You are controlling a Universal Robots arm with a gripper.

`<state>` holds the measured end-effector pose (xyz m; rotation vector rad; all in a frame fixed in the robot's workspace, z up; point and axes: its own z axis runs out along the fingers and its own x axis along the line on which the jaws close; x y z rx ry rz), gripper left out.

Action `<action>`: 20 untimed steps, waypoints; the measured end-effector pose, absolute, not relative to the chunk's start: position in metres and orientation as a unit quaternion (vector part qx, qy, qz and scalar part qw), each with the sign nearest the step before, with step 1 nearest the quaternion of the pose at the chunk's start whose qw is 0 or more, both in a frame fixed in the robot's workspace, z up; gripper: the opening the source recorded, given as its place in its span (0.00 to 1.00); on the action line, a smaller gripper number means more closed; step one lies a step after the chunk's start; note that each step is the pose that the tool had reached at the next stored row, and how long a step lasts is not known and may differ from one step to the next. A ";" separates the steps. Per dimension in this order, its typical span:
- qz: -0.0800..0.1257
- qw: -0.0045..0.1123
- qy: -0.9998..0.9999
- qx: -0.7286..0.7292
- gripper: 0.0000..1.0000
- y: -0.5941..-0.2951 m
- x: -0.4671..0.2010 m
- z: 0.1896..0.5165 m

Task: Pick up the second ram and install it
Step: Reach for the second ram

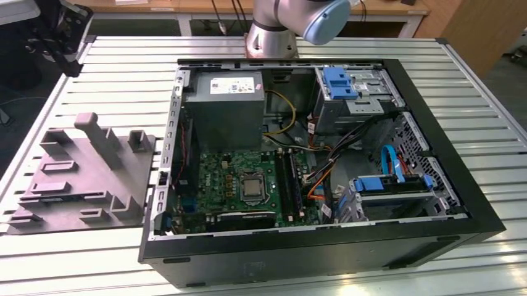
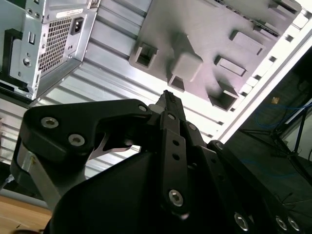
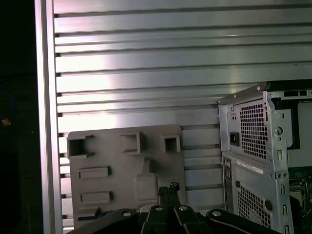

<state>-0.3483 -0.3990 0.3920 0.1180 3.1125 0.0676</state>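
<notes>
**A:** So where does the gripper hang?

**B:** Above the slatted metal table, with the grey tray below it. In both wrist views its black fingers are drawn together into one narrow point, the tips touching each other.

**A:** And where does the tray lie?

**B:** In the exterior view it lies flat on the table at 9 o'clock from the open computer case. It is just beside the case wall, with its posts upright.

**A:** What shows inside the case?

**B:** The green motherboard lies toward 7 o'clock. The long black slots run along its 3 o'clock edge. The grey power supply sits at 11 o'clock. The arm's base stands at 12 o'clock, just beyond the case.

**A:** And the second ram?

**B:** I cannot tell where it is. The slots are dark and thin, and I cannot make out whether a stick stands in any of them.
</notes>
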 end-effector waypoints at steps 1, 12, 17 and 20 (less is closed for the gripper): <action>0.022 0.013 0.999 0.038 0.10 -0.399 -0.351 0.392; 0.022 0.013 0.999 0.038 0.10 -0.399 -0.378 0.391; 0.022 0.013 0.999 0.038 0.10 -0.399 -0.388 0.389; 0.022 0.013 0.999 0.038 0.10 -0.402 -0.390 0.387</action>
